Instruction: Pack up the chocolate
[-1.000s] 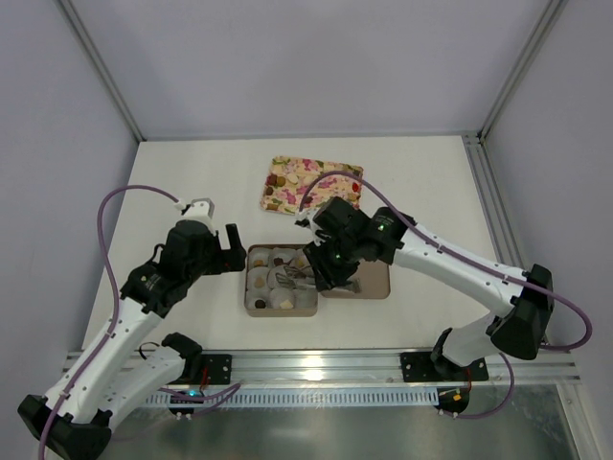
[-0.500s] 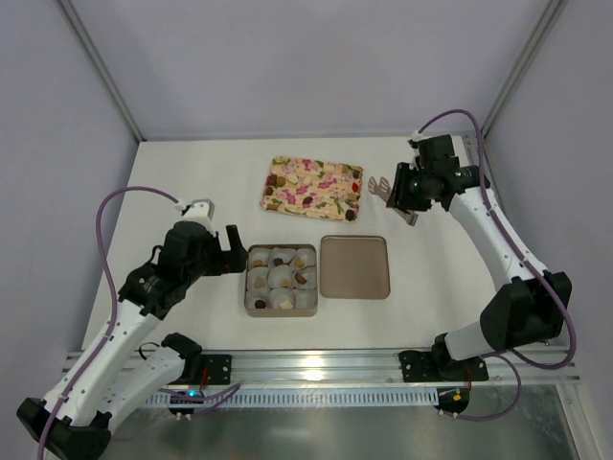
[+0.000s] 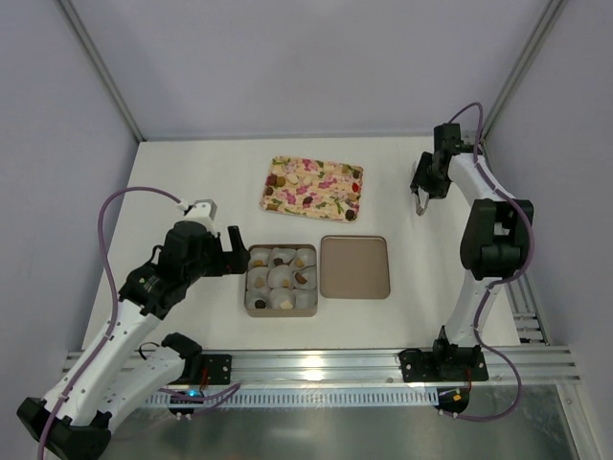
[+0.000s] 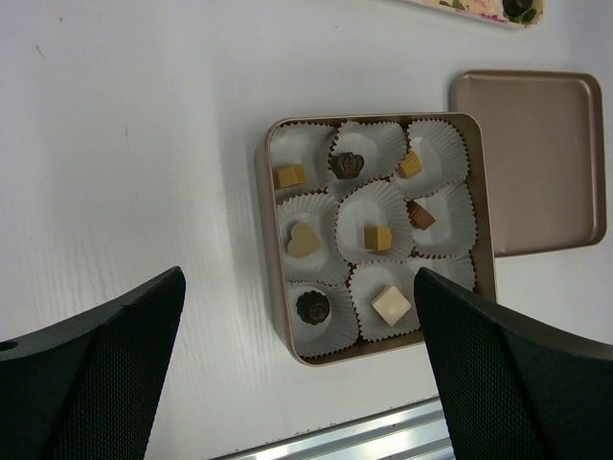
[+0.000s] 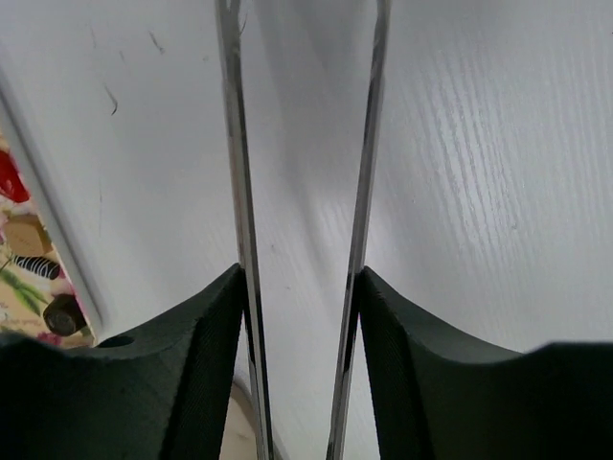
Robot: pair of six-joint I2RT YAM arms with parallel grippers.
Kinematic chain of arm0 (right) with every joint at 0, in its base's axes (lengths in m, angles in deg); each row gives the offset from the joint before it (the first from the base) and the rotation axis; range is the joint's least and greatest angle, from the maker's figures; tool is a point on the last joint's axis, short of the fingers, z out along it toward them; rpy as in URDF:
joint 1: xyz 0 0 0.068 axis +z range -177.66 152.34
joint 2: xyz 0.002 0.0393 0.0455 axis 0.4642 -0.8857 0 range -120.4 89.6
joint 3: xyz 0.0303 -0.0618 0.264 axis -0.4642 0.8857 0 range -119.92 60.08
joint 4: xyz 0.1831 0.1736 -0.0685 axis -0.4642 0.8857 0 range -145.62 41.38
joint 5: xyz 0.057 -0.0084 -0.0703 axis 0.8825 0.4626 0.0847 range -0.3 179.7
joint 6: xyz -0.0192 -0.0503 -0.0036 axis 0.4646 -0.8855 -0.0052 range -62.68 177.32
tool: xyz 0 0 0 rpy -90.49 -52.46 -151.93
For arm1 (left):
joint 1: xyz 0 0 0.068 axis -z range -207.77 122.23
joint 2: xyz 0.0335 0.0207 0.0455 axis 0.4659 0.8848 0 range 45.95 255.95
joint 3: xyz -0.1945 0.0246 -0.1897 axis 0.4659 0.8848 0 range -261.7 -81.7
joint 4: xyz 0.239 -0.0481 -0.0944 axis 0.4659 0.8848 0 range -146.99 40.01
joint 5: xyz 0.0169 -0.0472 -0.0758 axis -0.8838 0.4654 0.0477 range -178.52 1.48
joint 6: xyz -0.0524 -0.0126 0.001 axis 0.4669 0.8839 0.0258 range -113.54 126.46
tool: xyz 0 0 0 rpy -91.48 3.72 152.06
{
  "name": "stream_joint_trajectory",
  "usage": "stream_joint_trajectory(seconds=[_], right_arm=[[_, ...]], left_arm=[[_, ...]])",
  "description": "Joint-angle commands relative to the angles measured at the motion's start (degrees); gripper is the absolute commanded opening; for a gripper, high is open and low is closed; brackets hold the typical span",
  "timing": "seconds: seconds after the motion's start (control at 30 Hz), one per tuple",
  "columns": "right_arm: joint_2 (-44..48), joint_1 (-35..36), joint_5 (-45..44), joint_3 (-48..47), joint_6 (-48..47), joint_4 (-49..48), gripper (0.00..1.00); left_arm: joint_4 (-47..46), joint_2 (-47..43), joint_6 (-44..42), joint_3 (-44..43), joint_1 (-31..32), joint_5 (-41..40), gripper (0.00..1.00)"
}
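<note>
Packing seems nearly finished: 8 chocolates (image 4: 378, 237) sit in paper cups (image 4: 369, 206) inside the box (image 4: 264, 230), more lie on the flowered tray (image 3: 270, 192), so we judge our right hand (image 5: 299, 287), half-closed around apparently empty tongs (image 5: 233, 144) over bare desk (image 3: 421, 259), must next set the tongs down there, while our left hand (image 3: 237, 253) hangs wide open, empty, beside the box.

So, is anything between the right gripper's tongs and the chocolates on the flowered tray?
Nothing visible. Only bare table lies between the tongs in the right gripper and the tray, and its chocolates sit uncovered.
</note>
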Motion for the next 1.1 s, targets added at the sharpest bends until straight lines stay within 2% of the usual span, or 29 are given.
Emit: stream_joint_trajectory(seconds=[0.0,0.3,0.4,0.53,0.67,0.77,0.9,1.0,1.07], right_arm=[[-1.78,-1.03,-1.05,-4.4,-1.01,0.24,0.54],[-6.71,-1.12,0.61,-3.45,-0.75,2.09,0.65],[-6.89,-1.12,1.32,-1.69,-0.4,1.66,0.71],[-6.54,-1.12,1.32,-0.1,-0.4,1.39,0.85],[-4.0,-1.12,0.62,0.6,-0.23,1.3,0.91],[-1.27,-1.12,0.09,1.21,0.39,1.39,0.91],[7.32,-0.51,-0.09,4.72,1.53,0.43,0.91],[13.14,1.25,-0.79,13.06,2.32,-2.29,0.87],[18.15,6.25,-2.1,20.42,3.02,-4.41,0.82]], left_arm=[[-1.35,0.15,-0.92,0.07,-0.21,1.07,1.0],[-1.35,0.68,-1.09,0.07,-0.21,1.07,1.0],[-1.35,0.59,-1.01,0.07,-0.21,0.9,1.0],[-1.35,0.77,-0.92,0.07,-0.21,0.81,1.0],[-1.35,0.86,-1.01,0.07,-0.21,0.64,1.0],[-1.26,0.68,-0.92,0.07,-0.21,0.37,1.0],[-1.26,0.77,-0.83,-0.02,-0.21,-0.07,1.0],[-1.09,0.59,-0.66,-0.11,-0.21,-0.24,1.0],[-1.09,0.59,-0.57,-0.2,-0.21,-0.33,1.0]])
